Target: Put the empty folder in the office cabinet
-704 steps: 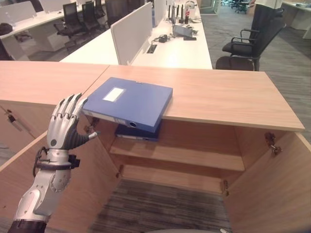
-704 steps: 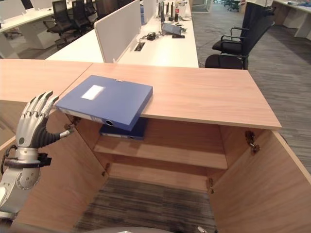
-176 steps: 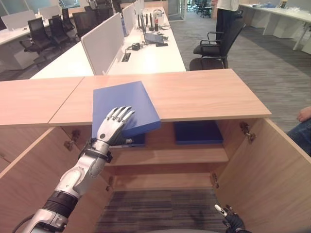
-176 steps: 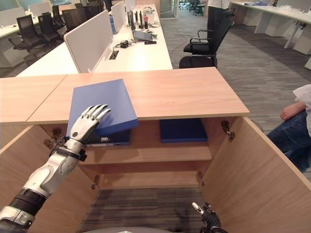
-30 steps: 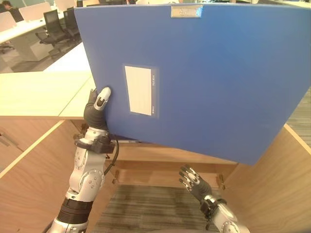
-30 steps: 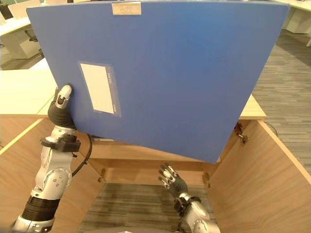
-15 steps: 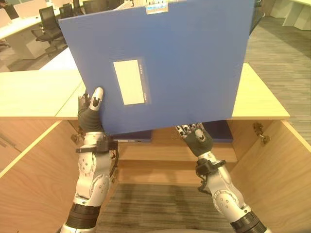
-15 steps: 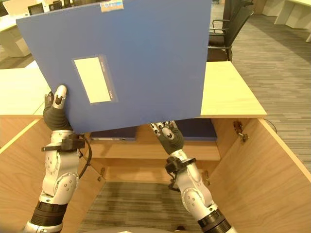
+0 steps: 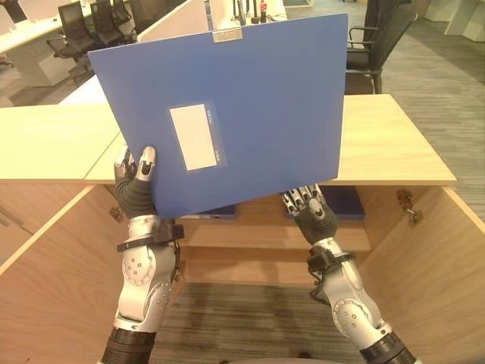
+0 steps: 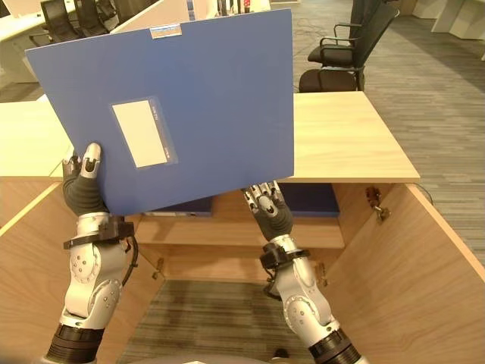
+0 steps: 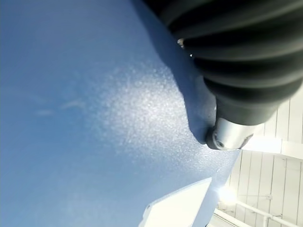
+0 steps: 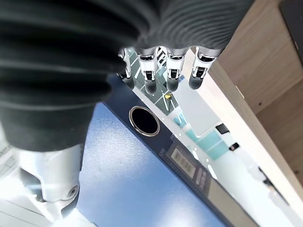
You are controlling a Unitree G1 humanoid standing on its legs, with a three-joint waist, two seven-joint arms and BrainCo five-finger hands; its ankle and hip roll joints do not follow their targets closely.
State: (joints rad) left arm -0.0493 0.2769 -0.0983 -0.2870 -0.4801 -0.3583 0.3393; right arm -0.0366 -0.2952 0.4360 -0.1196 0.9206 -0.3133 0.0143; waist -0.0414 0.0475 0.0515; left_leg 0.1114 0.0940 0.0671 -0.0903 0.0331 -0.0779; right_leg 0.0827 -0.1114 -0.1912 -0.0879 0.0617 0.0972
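Note:
A large blue folder (image 9: 258,106) with a white label stands upright in the air above the open office cabinet (image 9: 394,144). My left hand (image 9: 135,193) pinches its lower left corner, thumb (image 11: 232,132) on the front face and fingers behind. My right hand (image 9: 311,216) reaches up from below to the folder's lower edge. Its fingers (image 12: 173,71) lie straight along the spine by the ring hole (image 12: 144,120).
Two dark blue folders lie on the cabinet's upper shelf, one at the left (image 9: 216,212) and one at the right (image 9: 345,201). Both doors stand open, the left door (image 9: 53,258) and the right door (image 9: 432,273). A black office chair (image 9: 375,45) stands beyond the cabinet.
The folder has been lifted off the cabinet top into the air. My right hand rose from below the cabinet top to the folder's lower edge. The left hand took hold of the folder.

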